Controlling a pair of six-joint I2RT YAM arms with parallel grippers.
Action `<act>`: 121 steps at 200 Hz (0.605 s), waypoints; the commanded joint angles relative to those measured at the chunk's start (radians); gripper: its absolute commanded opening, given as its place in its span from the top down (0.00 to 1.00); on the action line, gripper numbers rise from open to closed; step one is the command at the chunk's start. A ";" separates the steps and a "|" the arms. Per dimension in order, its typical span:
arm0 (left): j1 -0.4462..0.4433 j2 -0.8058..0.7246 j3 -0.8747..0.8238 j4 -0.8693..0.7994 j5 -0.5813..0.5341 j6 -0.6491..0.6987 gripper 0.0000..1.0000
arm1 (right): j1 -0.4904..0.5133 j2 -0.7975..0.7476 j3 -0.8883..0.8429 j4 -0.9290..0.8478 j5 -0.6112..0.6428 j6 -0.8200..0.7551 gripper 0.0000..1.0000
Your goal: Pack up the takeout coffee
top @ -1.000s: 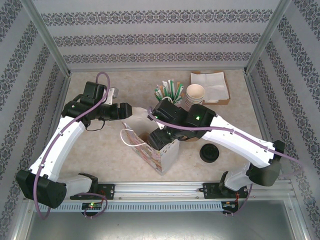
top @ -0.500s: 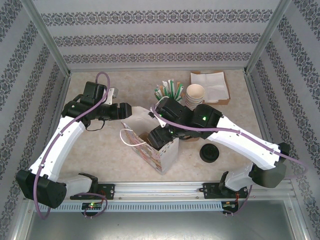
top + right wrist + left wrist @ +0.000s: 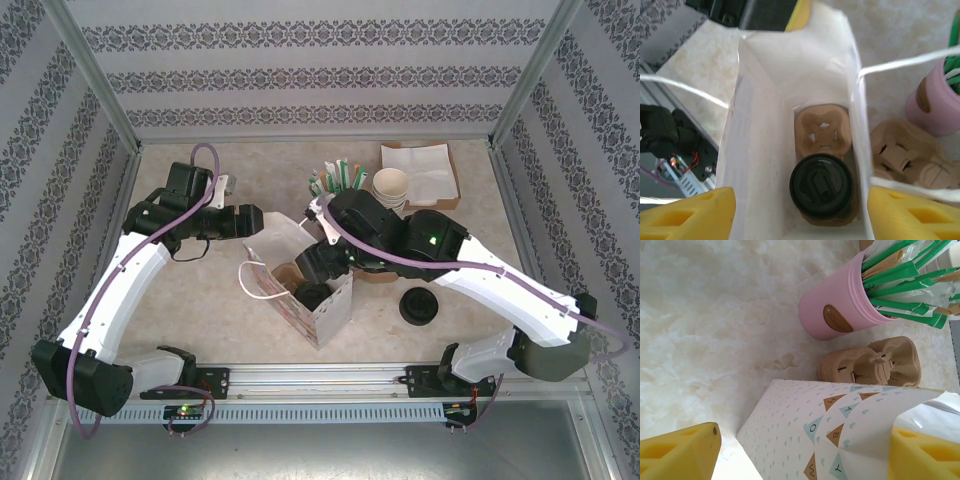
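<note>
Takeout coffee (image 3: 822, 187), a cup under a round black lid, sits at the bottom of the paper bag (image 3: 330, 315). It is seated in one hole of a brown two-hole carrier (image 3: 822, 132), whose other hole shows its folded flaps. The tabletop (image 3: 220, 320) is pale and marbled. The bag stands upright and open around its middle, toward the near edge; it is white with a small bunting print and string handles. The left arm (image 3: 120, 290) reaches in from the left to the bag's far left rim. The left jaws stand wide apart with the bag's printed wall between the yellow fingers (image 3: 680, 452); whether either finger presses the paper I cannot tell. The right arm (image 3: 500, 285) bends over from the right, and the right jaws hang open above the bag's mouth, one finger to each side, gripping nothing. At the far right lies a cardboard tray of white napkins (image 3: 420, 165). Just beyond the bag stands a pink cup (image 3: 837, 310) packed with green-and-white wrapped sticks, and near it a second brown carrier (image 3: 870, 365) lies on the tabletop. A stack of cream cups (image 3: 392, 188) stands beside the tray, and loose black lids (image 3: 419, 306) lie right of the bag.
</note>
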 commanded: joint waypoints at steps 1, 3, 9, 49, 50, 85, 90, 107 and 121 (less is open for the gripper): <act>-0.008 0.007 0.035 0.013 -0.006 -0.006 0.19 | -0.001 -0.054 0.014 0.047 0.135 -0.014 0.31; -0.009 0.006 0.036 0.014 -0.008 -0.006 0.19 | -0.003 -0.059 0.011 0.050 0.147 -0.015 0.31; -0.009 0.009 0.039 0.013 -0.010 -0.005 0.19 | -0.014 -0.077 0.001 0.061 0.174 -0.018 0.32; -0.010 0.021 0.069 0.001 -0.040 0.002 0.19 | -0.201 -0.184 -0.123 0.164 0.165 -0.044 0.33; -0.010 0.021 0.070 0.000 -0.040 0.002 0.19 | -0.207 -0.186 -0.126 0.166 0.164 -0.047 0.33; -0.009 0.021 0.104 -0.017 -0.059 -0.001 0.19 | -0.404 -0.184 -0.168 0.226 0.034 -0.087 0.37; -0.010 0.020 0.112 -0.018 -0.062 -0.004 0.19 | -0.430 -0.183 -0.174 0.245 -0.001 -0.091 0.38; -0.010 0.012 0.132 -0.021 -0.062 -0.014 0.16 | -0.518 -0.165 -0.199 0.312 -0.119 -0.100 0.44; -0.009 0.002 0.147 -0.016 -0.059 -0.027 0.15 | -0.575 -0.132 -0.196 0.341 -0.200 -0.122 0.51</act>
